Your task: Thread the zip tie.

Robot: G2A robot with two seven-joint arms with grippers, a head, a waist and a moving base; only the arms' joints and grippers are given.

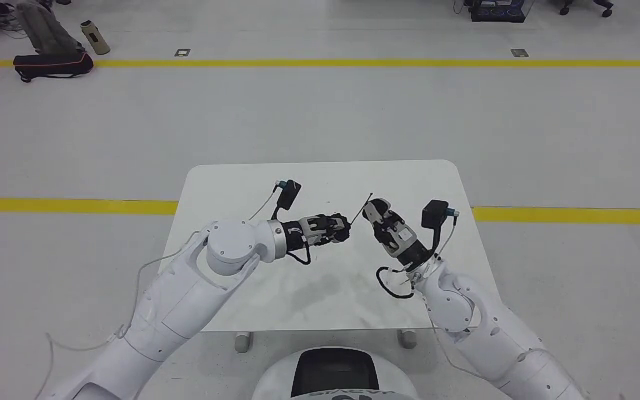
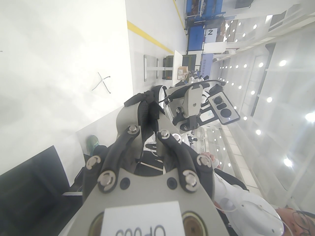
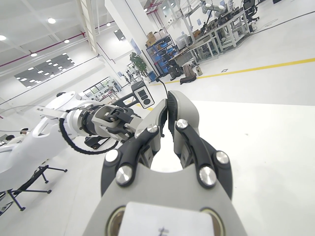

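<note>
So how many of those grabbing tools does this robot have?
2. The left tool and the right tool sit nearly tip to tip above the middle of the table, the right one pinching a thin black zip tie.

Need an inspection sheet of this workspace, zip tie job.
Surface: white table, arms meeting above its middle.
Job's things: zip tie, thin black strip in the air at the gripper tips.
Clutter: two crossed strips on the table, too fine to identify.
Grippers: left gripper and right gripper both shut, tips close together; which pinches the tie is unclear.
Cables: black cable loop under the left wrist.
Surroundings: yellow floor lines, bag on the floor, workbenches.
</note>
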